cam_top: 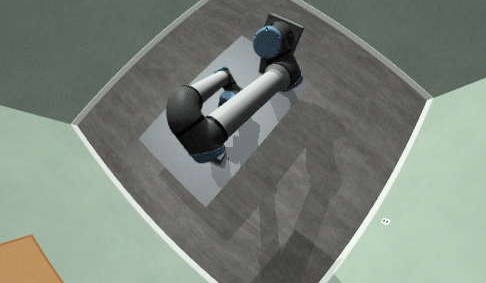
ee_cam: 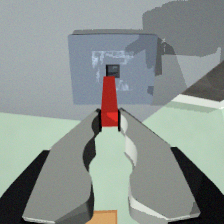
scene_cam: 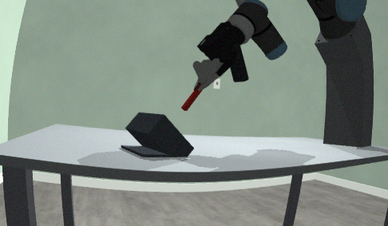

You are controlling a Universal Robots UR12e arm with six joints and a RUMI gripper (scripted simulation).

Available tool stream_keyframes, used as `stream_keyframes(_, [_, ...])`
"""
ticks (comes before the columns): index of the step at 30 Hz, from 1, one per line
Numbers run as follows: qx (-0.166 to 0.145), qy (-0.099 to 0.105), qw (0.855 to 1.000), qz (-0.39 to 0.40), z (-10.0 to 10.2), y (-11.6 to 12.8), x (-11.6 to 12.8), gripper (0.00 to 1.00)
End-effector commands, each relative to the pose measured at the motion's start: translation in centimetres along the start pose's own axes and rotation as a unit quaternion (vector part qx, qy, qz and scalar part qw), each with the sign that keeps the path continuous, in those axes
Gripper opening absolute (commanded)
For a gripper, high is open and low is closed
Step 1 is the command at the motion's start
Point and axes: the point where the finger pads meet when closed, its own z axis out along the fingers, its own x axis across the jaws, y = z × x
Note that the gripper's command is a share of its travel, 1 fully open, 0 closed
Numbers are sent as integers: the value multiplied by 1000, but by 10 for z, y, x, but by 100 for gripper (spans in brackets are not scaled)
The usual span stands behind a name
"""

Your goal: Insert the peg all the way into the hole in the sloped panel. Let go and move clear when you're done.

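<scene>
Folded arm (cam_top: 235, 104) over grey table (cam_top: 165, 144), wood floor (cam_top: 350, 129)

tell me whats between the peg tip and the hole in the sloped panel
Nothing: in the exterior view the red peg, held by the gripper, hangs above the sloped panel with only open air between.
</scene>
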Motion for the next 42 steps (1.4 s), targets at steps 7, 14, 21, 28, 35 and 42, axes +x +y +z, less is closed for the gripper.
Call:
stream_keyframes(7, [-11, 2, 1000, 3, -6, 0, 1, 0])
stream_keyframes(14, [-18, 3, 1000, 5, -10, -1, 3, 0])
stream_keyframes(21, [-23, 4, 1000, 6, -13, -1, 3, 0])
stream_keyframes(28, [-26, 5, 1000, 5, -12, 1, 4, 0])
stream_keyframes(35, [-27, 5, 1000, 5, -1, 2, 4, 0])
stream_keyframes(42, [-27, 5, 1000, 5, 7, 2, 4, 0])
